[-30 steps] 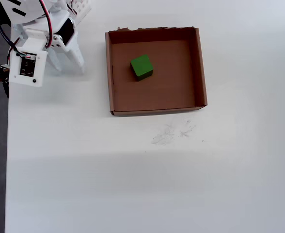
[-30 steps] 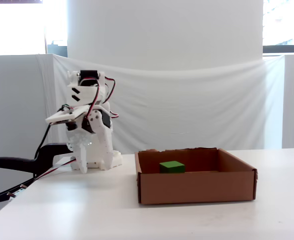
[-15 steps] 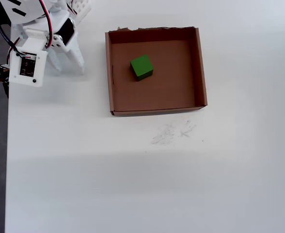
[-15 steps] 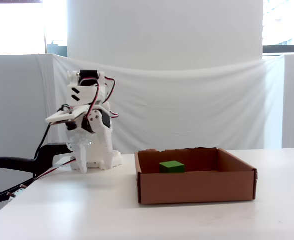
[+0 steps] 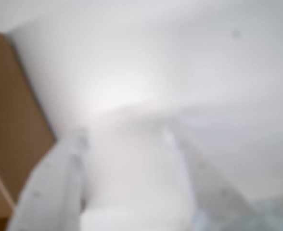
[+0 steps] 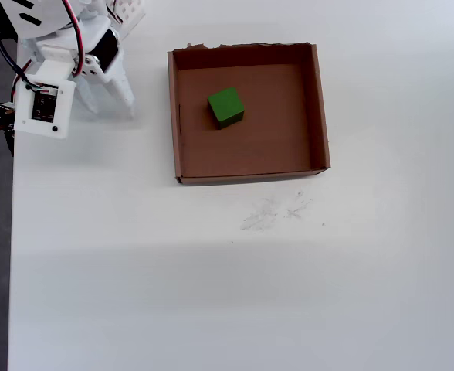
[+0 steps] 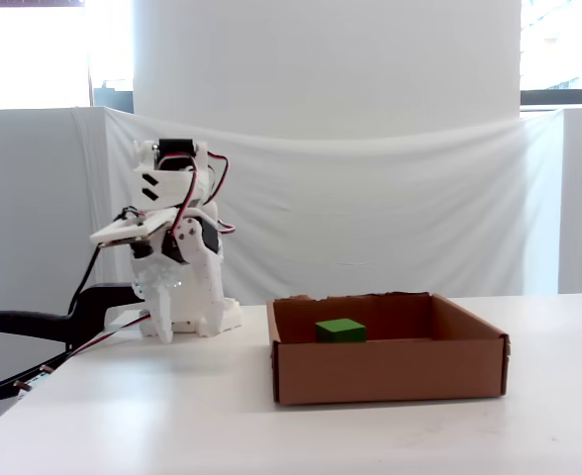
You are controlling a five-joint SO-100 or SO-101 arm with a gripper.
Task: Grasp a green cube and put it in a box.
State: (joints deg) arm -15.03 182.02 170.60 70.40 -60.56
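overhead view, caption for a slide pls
Green cube rests inside the box; the folded arm sits apart at upper left.

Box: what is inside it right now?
Only the green cube sits on the floor of the box, apart from every wall. The fixed view's near wall hides part of the floor; the overhead view shows nothing else.

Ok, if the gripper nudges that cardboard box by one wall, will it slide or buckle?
The box probably slides: it sits flat on the smooth white table, holding only the small green cube. Its thin, low walls, ragged along the far edge, could flex under a push. The cube looks flat-faced, so it should shift, not roll.
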